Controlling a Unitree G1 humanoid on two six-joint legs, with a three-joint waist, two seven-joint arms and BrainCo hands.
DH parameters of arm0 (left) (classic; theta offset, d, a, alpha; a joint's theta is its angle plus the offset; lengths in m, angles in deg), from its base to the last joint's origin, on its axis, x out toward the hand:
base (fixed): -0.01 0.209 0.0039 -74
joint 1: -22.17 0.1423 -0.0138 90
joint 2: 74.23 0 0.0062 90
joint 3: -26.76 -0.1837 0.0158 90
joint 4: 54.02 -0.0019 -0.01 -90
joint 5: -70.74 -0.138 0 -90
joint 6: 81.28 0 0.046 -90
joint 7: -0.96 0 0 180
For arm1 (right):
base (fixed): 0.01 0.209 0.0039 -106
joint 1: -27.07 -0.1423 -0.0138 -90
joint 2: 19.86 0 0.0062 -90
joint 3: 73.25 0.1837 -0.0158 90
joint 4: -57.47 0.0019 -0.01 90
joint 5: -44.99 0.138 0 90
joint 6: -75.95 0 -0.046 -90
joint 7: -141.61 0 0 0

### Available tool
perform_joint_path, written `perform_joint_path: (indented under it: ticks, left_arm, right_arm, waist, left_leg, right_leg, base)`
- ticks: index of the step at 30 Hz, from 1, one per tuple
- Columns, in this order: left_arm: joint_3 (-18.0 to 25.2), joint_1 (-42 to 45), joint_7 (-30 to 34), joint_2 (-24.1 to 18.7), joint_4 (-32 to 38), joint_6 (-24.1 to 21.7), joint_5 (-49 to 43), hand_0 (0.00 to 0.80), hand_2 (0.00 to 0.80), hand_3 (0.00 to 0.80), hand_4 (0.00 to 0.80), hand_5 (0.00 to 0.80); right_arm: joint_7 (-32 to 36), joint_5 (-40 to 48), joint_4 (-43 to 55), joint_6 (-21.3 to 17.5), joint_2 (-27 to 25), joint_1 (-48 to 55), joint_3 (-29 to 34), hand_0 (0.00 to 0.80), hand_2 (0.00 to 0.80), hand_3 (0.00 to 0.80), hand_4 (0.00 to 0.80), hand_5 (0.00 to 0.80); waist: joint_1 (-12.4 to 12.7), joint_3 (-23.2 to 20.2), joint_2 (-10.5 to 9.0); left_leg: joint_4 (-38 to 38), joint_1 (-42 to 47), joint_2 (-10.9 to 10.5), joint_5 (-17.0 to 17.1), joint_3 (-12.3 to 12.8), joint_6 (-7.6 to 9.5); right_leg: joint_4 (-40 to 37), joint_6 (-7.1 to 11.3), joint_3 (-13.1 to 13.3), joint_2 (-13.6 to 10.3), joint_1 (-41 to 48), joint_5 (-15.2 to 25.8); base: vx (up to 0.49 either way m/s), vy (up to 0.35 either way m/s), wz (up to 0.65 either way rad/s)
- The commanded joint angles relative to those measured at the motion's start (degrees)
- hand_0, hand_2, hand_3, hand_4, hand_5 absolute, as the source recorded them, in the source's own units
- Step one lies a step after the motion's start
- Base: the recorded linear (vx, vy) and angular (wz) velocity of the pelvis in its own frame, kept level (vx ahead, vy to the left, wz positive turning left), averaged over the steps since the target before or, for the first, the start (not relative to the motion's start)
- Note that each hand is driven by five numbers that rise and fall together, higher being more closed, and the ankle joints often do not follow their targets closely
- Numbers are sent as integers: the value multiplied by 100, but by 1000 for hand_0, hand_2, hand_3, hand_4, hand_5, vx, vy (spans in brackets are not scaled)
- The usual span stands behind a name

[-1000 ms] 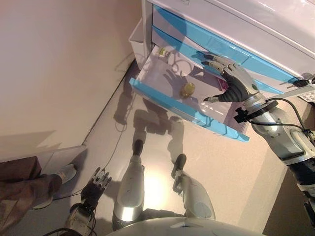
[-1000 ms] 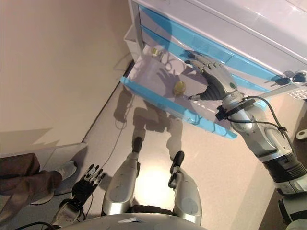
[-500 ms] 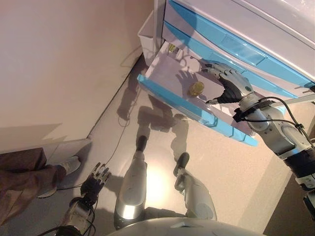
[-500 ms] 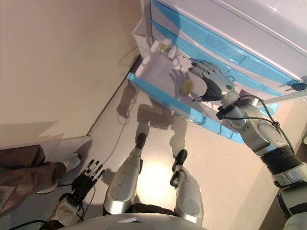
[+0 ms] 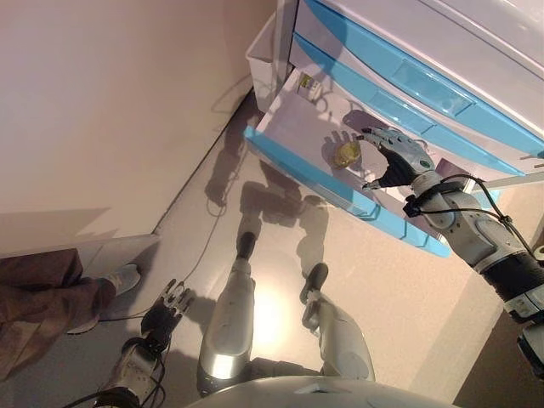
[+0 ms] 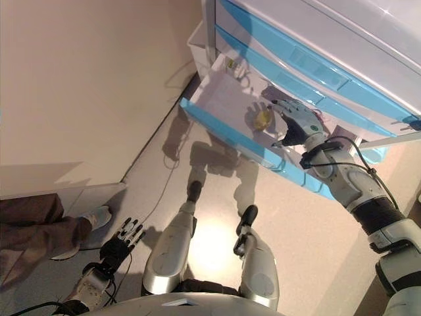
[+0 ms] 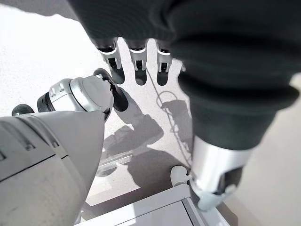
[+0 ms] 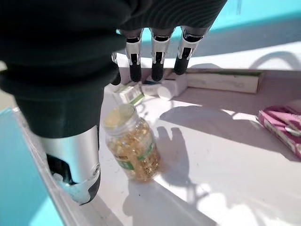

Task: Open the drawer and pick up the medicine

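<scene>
Your drawer [image 5: 293, 166] is already pulled out of the blue-fronted cabinet [image 5: 408, 76], and the medicine you want, a small clear bottle of yellow capsules [image 8: 133, 149], stands upright on the white drawer floor, towards the near front edge. Your right hand [image 5: 398, 158] hovers just above and beside it with fingers [image 8: 155, 59] straight and thumb [image 8: 75, 155] spread, holding nothing; the bottle sits in the gap between them, apparently untouched. Treat the bottle as light, rigid and smooth: it looks like plastic or glass, so it will likely tip or skid on that slick floor if you nudge it from one side only. Take it across the labelled body, at mid-length, with fingers on one flank and thumb on the other, rather than at the pale cap, where the grip would be narrow. Close evenly so it does not squirt away. Farther back in the drawer lie small white boxes [image 8: 136, 92] and a long flat carton [image 8: 221, 81], and a pink packet [image 8: 282, 125] to one side; all are apart from the bottle. Your left hand [image 5: 166, 308] hangs low by the floor, fingers relaxed and empty.
</scene>
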Motion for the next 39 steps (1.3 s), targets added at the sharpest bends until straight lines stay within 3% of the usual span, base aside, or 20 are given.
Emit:
perform_joint_path:
  ticks: [1,19,39]
  left_arm:
    - [-158,251,14,-172,197,21,-148,0,0,0,0,0]
    - [-194,310,20,-127,269,44,-99,0,0,0,0,0]
    - [-180,385,73,-202,283,55,-129,0,0,0,0,0]
  right_arm:
    - [-304,-19,21,-147,-104,-427,-321,0,0,0,0,0]
    - [-340,-2,-464,-235,106,-808,-496,0,0,0,0,0]
    - [-235,125,-1175,108,286,-1252,-774,0,0,0,0,0]
  waist:
    - [40,-111,37]
    - [168,-63,142]
    - [336,-44,163]
  left_leg:
    - [568,-296,-255,-586,202,183]
    - [618,-347,-318,-564,119,200]
    - [726,-443,-325,-614,48,212]
  right_leg:
    - [376,134,102,-66,-250,119]
    - [437,129,34,-132,-311,124]
    - [488,129,-21,-147,-367,124]
  base:
    - [13,8,4]
    - [5,7,2]
    - [9,-3,1]
